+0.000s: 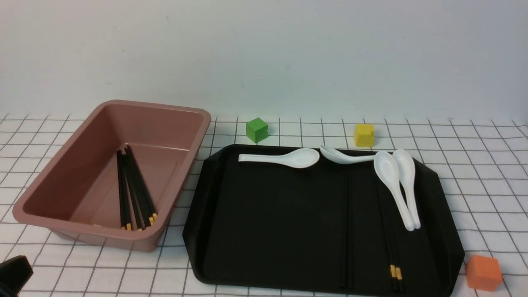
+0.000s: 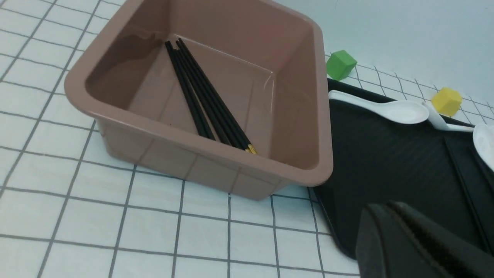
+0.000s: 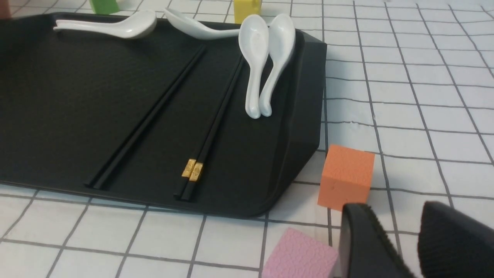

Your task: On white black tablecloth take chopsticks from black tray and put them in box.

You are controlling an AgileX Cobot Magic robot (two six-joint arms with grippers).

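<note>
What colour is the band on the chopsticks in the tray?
Gold, on the chopsticks; the right wrist view shows it best.

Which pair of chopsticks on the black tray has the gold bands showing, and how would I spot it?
Find the big black tray right of the pink box. Two pairs of black chopsticks lie lengthwise on its right half. Take the gold-banded pair, nearest the two side-by-side white spoons; the plain pair beside it shows no gold.

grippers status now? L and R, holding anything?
Left gripper: fingers look pressed together, shut, holding nothing.
Right gripper: open, a gap between its fingers, holding nothing; it sits off the tray, near the orange cube.
</note>
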